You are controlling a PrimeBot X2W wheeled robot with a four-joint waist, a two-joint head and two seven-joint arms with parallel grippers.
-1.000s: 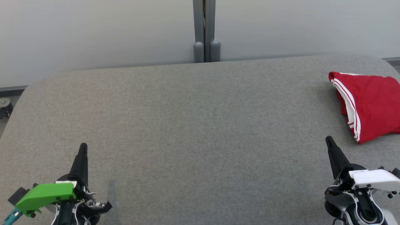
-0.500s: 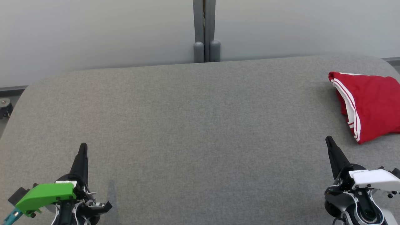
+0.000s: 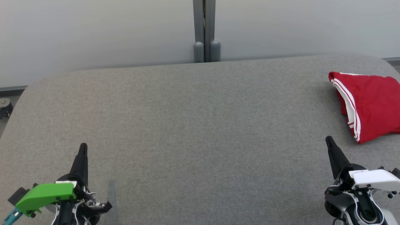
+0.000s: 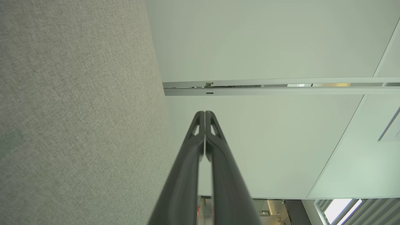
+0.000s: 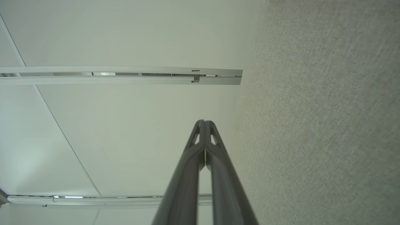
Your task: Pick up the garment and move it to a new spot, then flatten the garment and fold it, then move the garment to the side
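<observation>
Grey table (image 3: 187, 125), red garment (image 3: 372, 106) at right edge, jaws pressed together

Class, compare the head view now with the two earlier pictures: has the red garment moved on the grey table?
No. The red garment lies at the same spot near the grey table's far right edge, same distance from the grey post.

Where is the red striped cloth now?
Head view: the red white-striped garment lies at the grey fabric table's far right edge, beyond the right fingers.
</observation>
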